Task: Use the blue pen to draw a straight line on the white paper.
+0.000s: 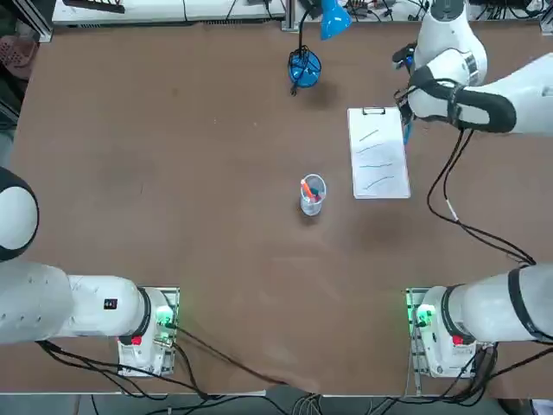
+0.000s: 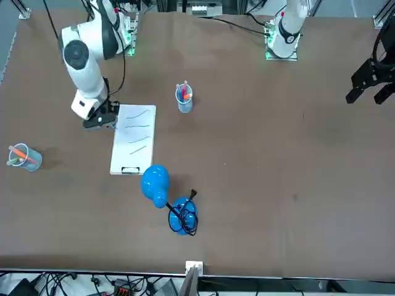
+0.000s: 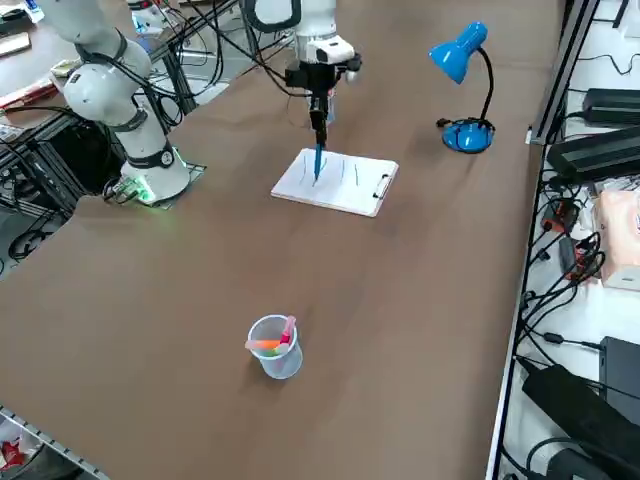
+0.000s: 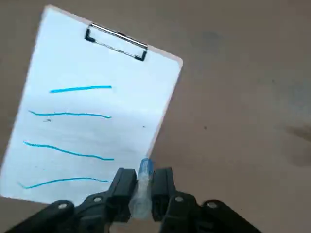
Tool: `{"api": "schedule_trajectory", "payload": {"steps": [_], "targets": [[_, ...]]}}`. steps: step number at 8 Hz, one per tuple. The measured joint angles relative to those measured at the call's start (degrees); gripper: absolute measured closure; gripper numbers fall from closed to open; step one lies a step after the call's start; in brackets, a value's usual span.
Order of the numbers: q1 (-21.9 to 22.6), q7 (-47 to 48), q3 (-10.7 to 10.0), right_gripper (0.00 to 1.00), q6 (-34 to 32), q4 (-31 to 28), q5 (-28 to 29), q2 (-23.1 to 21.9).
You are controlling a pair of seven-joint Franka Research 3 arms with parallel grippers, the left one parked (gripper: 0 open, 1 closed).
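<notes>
Tabletop: flat, matt brown, spanning most of the top view. White paper: upright rectangle, right of centre in the top view; smooth sheet on a thin board, metal clip on a short edge, four thin blue strokes, mostly wavy. Blue desk lamp: glossy rounded head, black neck, upper right of the right side view. Right gripper: dark, angular, upper middle of the right side view; fingers clenched on the blue pen. Cup: translucent, round-rimmed, centre of the top view, holding coloured pens. Blue pen: slim, straight, near upright, pointing down at the paper; contact cannot be told.
</notes>
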Motion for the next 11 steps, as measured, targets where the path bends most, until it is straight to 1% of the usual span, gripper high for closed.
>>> {"api": "schedule_trajectory", "payload": {"steps": [1, 4, 8, 11], "targets": [[0.0, 3.0, 0.0, 0.78, 1.1, 0.0, -2.3, 1.7], [0.7, 8.8, 0.1, 0.78, 4.2, 0.0, -3.2, 5.4], [3.6, 14.6, 0.3, 0.78, 5.3, 0.1, -3.2, 6.8], [4.7, 18.1, 0.3, 0.78, 5.7, 0.4, -3.7, 7.3]]}}
